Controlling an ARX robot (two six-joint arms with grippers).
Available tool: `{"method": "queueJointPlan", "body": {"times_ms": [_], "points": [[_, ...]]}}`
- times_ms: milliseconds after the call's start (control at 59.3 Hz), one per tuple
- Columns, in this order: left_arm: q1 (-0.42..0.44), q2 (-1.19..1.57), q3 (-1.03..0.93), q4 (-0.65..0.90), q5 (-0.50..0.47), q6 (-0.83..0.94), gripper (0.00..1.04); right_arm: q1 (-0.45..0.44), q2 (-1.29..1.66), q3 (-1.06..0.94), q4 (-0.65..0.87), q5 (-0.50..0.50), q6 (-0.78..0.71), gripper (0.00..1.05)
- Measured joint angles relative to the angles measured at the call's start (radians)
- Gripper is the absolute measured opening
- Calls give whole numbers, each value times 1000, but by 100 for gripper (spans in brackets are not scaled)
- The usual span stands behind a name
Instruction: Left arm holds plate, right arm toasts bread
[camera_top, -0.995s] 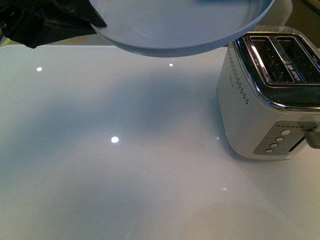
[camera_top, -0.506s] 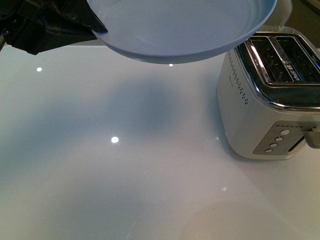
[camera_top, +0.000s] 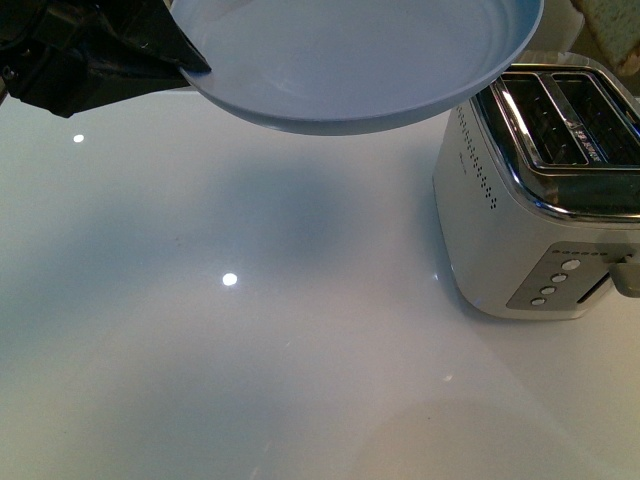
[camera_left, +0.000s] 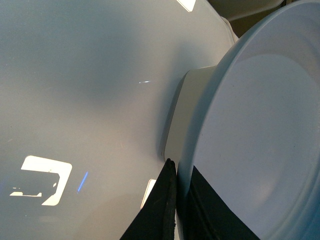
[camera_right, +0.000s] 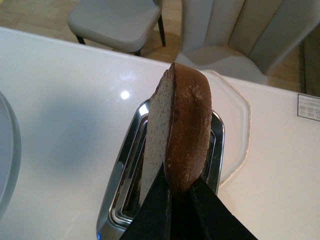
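The pale blue-grey plate (camera_top: 360, 60) hangs tilted above the white table, its rim pinched by my black left gripper (camera_top: 190, 60), which is shut on it. In the left wrist view the two fingers of the left gripper (camera_left: 182, 200) clamp the edge of the plate (camera_left: 260, 140). My right gripper (camera_right: 180, 200) is shut on the bread (camera_right: 182, 135), a brown-crusted slice held on edge just above the slots of the toaster (camera_right: 127, 185). A corner of the bread (camera_top: 612, 22) shows at the top right of the front view, above the toaster (camera_top: 540, 200).
The silver two-slot toaster stands at the table's right side, buttons facing me. Part of the plate's rim (camera_right: 7, 155) shows beside it in the right wrist view. Two pale chairs (camera_right: 115, 20) (camera_right: 235, 30) stand beyond the table's far edge.
The plate has drifted slightly left and lower in the front view with the left gripper. The bread's corner has come into the front view at top right.
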Motion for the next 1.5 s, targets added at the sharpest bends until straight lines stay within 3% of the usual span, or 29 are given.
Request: {"method": "queueJointPlan", "body": {"times_ms": [658,1501], "points": [[0,6,0,6,8,0,3,69,159,115,-177,169,35,3],[10,9,0,12,23,0,3,118,201,110,-149,198,116,3]]}}
